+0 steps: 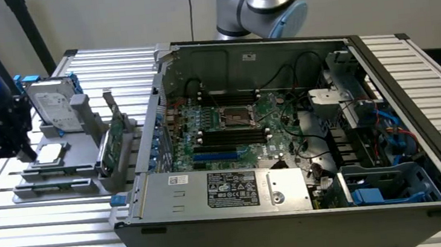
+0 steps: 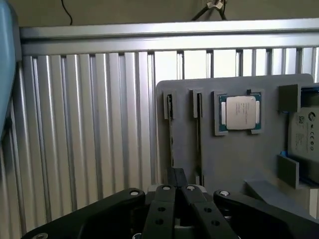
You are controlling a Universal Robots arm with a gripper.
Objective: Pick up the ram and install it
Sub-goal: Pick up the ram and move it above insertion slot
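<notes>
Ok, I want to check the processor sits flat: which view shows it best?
The wrist view: the processor faces the camera, silver lid and green edge in full, seated in the gray holder. The exterior view shows it at a slant, from the side.

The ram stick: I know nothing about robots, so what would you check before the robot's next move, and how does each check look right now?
1. The ram stands edge-on in its slot of the gray rack: ok.
2. The hand is lined up with the ram: ok.
3. The hand has hold of the ram: not yet.
4. The computer case is open on top: ok.
5. The black memory slots on the motherboard look empty: ok.
</notes>
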